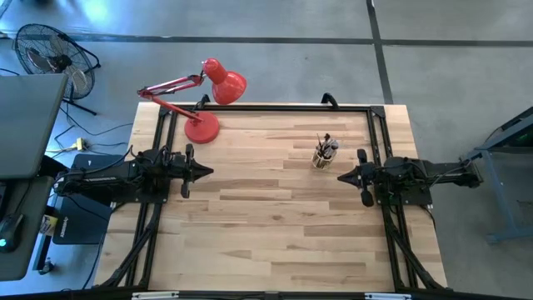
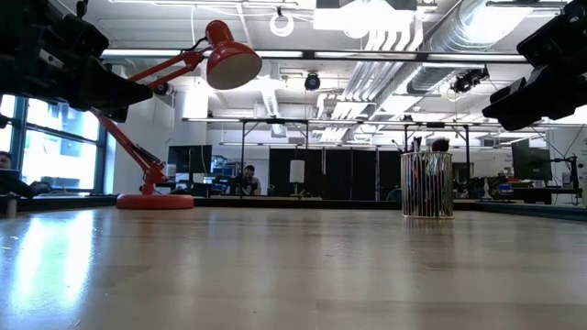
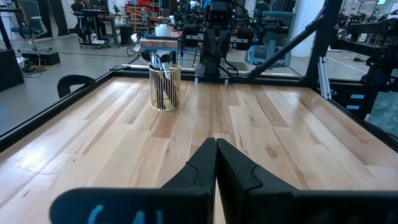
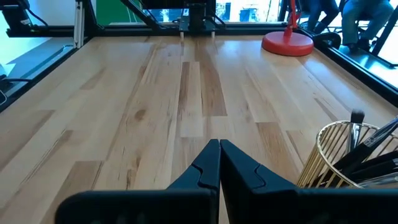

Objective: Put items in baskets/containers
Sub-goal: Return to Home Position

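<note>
A small cylindrical cup (image 1: 321,158) with thin vertical gold lines stands upright on its base on the table, toward the right and far side. Several slim makeup brushes (image 1: 326,146) stand in it, tips up; they also show in the left wrist view as brushes (image 3: 157,59) in the cup (image 3: 165,89), and in the low view the cup (image 2: 427,185) stands at right. My left gripper (image 1: 208,172) is shut, raised over the table's left side. My right gripper (image 1: 341,177) is shut, raised just near-right of the cup (image 4: 348,158).
A red desk lamp stands with its round base (image 1: 201,128) on the far-left part of the table, head (image 1: 226,84) reaching beyond the far edge. A black frame (image 1: 275,108) runs along the table's far edge and sides. Bare wood lies between the two grippers.
</note>
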Tool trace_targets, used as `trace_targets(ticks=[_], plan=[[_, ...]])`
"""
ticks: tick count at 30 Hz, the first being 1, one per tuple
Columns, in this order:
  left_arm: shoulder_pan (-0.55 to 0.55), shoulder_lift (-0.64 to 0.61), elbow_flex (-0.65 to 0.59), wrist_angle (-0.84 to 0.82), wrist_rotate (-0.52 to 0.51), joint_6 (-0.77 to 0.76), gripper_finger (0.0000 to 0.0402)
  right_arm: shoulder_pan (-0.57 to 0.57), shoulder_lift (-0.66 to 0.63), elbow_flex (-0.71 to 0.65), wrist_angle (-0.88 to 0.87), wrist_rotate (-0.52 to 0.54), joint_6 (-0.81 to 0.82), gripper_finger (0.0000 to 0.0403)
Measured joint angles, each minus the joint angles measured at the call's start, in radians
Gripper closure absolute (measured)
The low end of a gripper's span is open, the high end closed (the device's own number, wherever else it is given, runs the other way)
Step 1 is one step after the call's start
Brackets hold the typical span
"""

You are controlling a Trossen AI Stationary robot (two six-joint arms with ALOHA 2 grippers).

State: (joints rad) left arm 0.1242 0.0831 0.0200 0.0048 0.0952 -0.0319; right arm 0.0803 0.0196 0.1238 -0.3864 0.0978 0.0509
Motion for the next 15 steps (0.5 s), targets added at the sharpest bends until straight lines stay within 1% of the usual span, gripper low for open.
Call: trace_targets(ticks=[15], plan=[[0.000, 0.000, 0.000, 0.000, 0.000, 0.000, 0.0396, 0.000, 0.000, 0.000, 0.006, 0.000, 0.000, 0.0402]])
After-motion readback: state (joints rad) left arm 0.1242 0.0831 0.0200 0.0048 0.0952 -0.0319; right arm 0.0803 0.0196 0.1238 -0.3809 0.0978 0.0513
